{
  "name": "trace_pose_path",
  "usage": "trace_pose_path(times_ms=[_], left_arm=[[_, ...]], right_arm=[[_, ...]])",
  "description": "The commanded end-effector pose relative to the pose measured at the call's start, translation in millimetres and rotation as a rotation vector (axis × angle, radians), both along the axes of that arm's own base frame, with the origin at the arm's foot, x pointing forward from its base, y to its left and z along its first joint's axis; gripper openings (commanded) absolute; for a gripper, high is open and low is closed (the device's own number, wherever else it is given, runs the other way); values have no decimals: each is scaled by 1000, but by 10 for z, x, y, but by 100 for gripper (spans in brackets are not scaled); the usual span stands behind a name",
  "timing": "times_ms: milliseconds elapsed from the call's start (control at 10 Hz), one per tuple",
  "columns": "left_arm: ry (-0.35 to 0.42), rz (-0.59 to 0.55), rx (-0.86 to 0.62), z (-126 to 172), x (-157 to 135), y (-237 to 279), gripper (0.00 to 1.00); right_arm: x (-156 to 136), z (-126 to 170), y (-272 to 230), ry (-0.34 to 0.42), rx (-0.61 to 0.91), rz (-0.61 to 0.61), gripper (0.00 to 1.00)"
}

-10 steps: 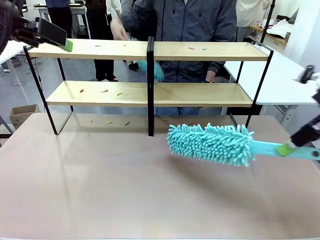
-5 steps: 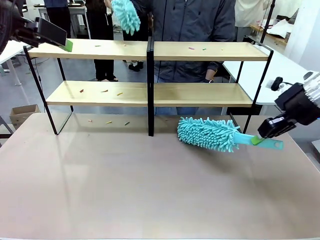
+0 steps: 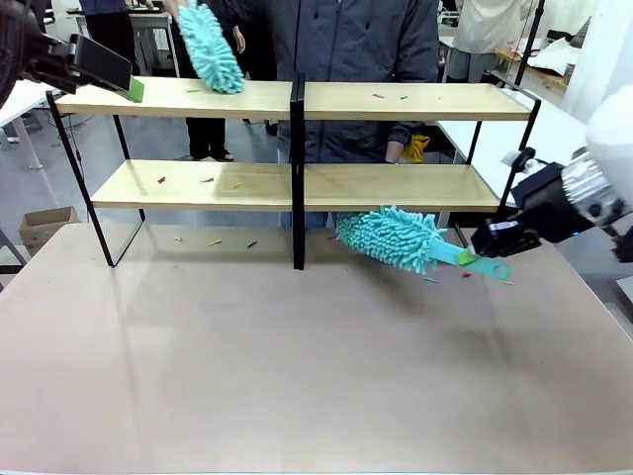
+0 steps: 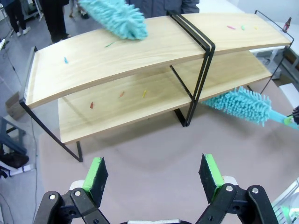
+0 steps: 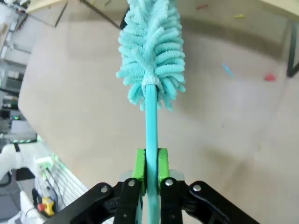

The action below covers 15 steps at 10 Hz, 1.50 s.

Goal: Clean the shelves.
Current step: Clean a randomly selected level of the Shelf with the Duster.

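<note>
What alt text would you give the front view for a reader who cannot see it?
The right claw, shut on the handle of a teal duster, holds its fluffy head low at the front of the shelves, below the lower board's right half. On the far side a person holds a second teal duster on the upper left board.

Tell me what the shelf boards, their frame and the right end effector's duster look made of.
Shelf boards: light wood or wood-look laminate, matte, faint grain. Frame: thin black tube, likely painted metal. Duster: fluffy teal noodles, probably microfibre chenille; smooth handle, seemingly plastic.
</note>
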<state>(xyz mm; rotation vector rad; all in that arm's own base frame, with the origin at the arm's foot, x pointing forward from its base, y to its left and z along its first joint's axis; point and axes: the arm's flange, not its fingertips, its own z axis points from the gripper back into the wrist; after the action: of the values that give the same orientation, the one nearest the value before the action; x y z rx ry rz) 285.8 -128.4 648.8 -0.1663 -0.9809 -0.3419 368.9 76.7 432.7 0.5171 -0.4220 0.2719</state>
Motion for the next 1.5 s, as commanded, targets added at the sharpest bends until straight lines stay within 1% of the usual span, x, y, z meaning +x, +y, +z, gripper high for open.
trace_pose_path(times_ms=[0,100,200,300,400,500,600,700,800,1000,1100,1200,1300,1400], left_arm=[[-4,-2,-6,2,9,12,100],[-4,-2,-6,2,9,12,100],[-4,-2,-6,2,9,12,100],[-4,-2,-6,2,9,12,100],[-4,-2,-6,2,9,12,100],[-4,-2,-6,2,9,12,100],[-4,-2,-6,2,9,12,100],[-4,-2,-6,2,9,12,100],[-4,-2,-6,2,9,12,100],[-4,-2,-6,2,9,12,100],[-4,-2,-6,2,9,12,100],[-4,-2,-6,2,9,12,100],[-4,-2,-6,2,9,12,100],[-4,-2,-6,2,9,12,100]], right_arm=[[-382,-607,214,-59,16,-28,13],[-415,-678,297,-47,5,4,13],[-445,-699,327,-46,11,5,13],[-489,-691,337,-58,22,-18,13],[-693,-573,320,24,11,47,13],[77,-412,460,-1,-9,-15,13],[77,-412,460,-1,-9,-15,13],[48,-435,522,16,-8,6,13],[74,-476,606,-21,-7,-3,13],[101,-591,832,-55,35,46,13],[171,-675,903,-78,44,29,13],[268,-763,939,-125,16,-25,13],[352,-827,962,-130,29,-62,13],[382,-877,1004,-117,-1,-75,13]])
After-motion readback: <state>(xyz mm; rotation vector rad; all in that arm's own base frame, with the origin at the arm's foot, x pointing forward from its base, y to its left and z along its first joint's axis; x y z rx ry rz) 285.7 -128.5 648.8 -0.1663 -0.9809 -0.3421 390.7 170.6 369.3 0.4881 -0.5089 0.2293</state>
